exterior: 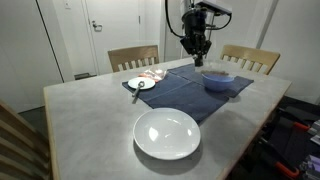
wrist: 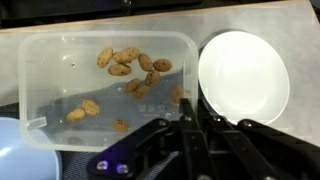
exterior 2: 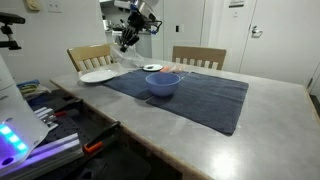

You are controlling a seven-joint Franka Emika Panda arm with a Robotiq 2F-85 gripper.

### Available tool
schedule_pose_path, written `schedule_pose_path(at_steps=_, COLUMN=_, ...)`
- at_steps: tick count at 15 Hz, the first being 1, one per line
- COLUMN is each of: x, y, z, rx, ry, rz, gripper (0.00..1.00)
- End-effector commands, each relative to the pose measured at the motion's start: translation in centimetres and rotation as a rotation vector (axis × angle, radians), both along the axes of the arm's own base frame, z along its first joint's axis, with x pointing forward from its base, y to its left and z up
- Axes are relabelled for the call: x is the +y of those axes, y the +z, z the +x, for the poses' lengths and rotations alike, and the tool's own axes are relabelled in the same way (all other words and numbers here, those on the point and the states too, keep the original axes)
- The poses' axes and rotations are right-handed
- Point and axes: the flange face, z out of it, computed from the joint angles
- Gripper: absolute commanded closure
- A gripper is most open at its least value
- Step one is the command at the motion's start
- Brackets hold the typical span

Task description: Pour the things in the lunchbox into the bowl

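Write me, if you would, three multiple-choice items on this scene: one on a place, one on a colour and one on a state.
1. Where do the small pieces lie?
A) in the bowl
B) in the lunchbox
C) on the bare table

2. What colour is the bowl?
A) red
B) green
C) blue

3. How is the lunchbox placed?
A) resting flat on the table
B) lifted by the gripper
C) tipped over the bowl

Answers:
1 B: the wrist view shows the pieces inside the clear lunchbox.
2 C: the bowl is blue in both exterior views.
3 B: the gripper holds the lunchbox above the table.
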Motion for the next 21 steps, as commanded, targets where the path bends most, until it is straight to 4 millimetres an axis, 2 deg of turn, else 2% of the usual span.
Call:
schedule_pose_path(at_steps=1, x=-2.5, y=-0.1, z=0.3, rx=-0.016, ry=0.081, rz=0.076, gripper=0.98)
schedule_pose_path(at_steps=8, x=-8.0, y=0.3, z=0.8, rx=-0.124, ry=0.326, rz=0.303, gripper=0.98)
schedule_pose_path(at_steps=12, x=-9.0, y=2.2, z=0.2, rx=-0.146, ry=0.362, rz=0.518, gripper=0.98)
schedule_pose_path(at_steps=14, x=-9.4, y=3.1, z=-0.1, rx=-0.15, ry=0.353, rz=0.572, gripper=0.98)
schedule_pose_path(at_steps=17, x=-10.8, y=3.9, z=-0.7, rx=-0.174, ry=0.342, rz=0.594, gripper=0.98)
schedule_pose_path(at_steps=21, x=-12.6, y=3.5, z=-0.9, rx=-0.209, ry=0.376, rz=0.605, gripper=0.98)
